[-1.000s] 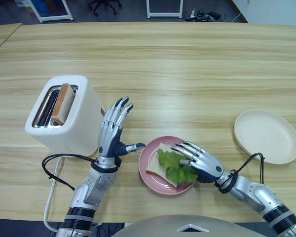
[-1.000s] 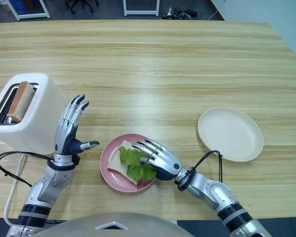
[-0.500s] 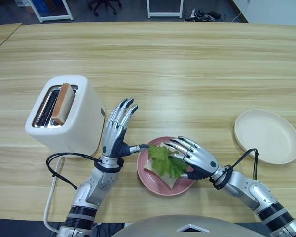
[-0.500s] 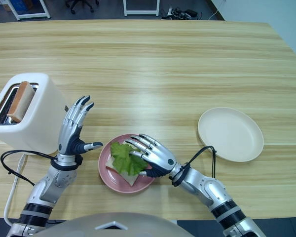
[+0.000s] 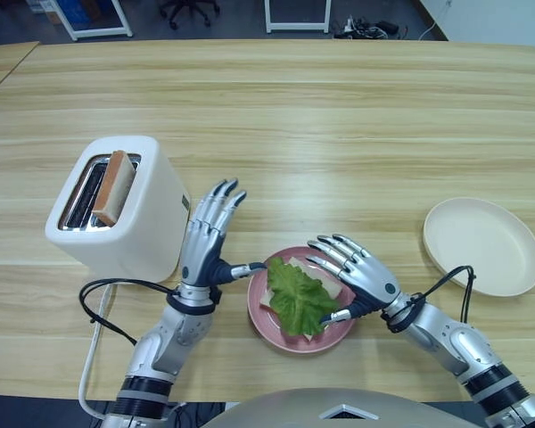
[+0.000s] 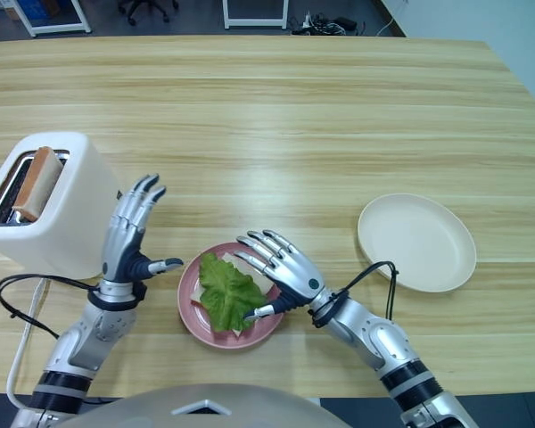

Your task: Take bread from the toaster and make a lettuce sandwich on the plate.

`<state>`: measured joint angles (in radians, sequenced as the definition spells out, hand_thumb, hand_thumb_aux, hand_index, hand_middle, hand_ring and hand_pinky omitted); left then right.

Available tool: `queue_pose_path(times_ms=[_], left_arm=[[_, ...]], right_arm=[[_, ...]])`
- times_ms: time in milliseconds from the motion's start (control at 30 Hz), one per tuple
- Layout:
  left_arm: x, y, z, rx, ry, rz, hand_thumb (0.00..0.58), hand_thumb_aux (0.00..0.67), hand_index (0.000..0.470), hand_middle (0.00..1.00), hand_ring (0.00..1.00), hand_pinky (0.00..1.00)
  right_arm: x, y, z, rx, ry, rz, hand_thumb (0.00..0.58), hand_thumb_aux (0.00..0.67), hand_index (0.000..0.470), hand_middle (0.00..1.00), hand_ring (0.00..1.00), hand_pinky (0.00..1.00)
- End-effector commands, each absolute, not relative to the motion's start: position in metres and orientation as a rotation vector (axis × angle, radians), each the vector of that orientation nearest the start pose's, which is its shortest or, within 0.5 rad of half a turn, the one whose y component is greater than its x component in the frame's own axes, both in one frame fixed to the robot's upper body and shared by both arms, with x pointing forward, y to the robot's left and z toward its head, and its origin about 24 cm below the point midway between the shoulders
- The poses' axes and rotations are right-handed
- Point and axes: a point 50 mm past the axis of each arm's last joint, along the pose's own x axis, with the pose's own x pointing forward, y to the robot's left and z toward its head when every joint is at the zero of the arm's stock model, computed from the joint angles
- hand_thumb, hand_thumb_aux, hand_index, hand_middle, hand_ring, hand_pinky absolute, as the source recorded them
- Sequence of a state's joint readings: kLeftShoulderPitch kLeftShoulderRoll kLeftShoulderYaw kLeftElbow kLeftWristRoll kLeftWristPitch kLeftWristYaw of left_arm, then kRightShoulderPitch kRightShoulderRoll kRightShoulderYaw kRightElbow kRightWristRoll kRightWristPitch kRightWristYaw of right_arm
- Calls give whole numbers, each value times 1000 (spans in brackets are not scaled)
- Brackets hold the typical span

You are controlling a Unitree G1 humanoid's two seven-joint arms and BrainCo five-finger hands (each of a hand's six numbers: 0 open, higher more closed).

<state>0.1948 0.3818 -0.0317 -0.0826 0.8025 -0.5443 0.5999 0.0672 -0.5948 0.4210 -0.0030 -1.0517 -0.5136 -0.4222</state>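
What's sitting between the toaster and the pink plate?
The robot's left hand, fingers open, stands between the toaster and the pink plate, in both eye views.

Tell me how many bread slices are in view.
2. One bread slice stands in the toaster; a second bread slice lies on the pink plate, under the lettuce. The toaster's other slot could hide another.

Green lettuce point(image 5: 297, 298) on pink plate point(image 5: 260, 320); white toaster point(image 5: 147, 209), brown bread point(image 5: 114, 185), cream plate point(image 5: 481, 245).
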Motion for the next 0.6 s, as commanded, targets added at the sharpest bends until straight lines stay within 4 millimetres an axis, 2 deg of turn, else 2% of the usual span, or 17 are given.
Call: queue_pose_path(times_ms=[33, 100, 133, 233, 333, 600], left_arm=[[174, 229, 105, 1109, -704, 338, 0, 0, 0, 0, 0, 0], [163, 261, 124, 1221, -655, 475, 0, 0, 0, 0, 0, 0], [159, 279, 128, 1271, -572, 527, 0, 0, 0, 0, 0, 0], [150, 314, 126, 1331, -327, 539, 0, 0, 0, 0, 0, 0], [153, 329, 119, 1390, -158, 443, 0, 0, 0, 0, 0, 0], [189, 335, 117, 1364, -96, 293, 0, 0, 0, 0, 0, 0]], right_arm=[[195, -149, 35, -1243, -689, 485, 0, 0, 0, 0, 0, 0], [194, -147, 34, -1181, -696, 450, 0, 0, 0, 0, 0, 0], [194, -146, 33, -1165, -695, 443, 0, 0, 0, 0, 0, 0], [194, -143, 29, -1156, -693, 448, 0, 0, 0, 0, 0, 0], [196, -144, 27, -1164, -689, 453, 0, 0, 0, 0, 0, 0], [202, -145, 27, -1185, -692, 436, 0, 0, 0, 0, 0, 0]])
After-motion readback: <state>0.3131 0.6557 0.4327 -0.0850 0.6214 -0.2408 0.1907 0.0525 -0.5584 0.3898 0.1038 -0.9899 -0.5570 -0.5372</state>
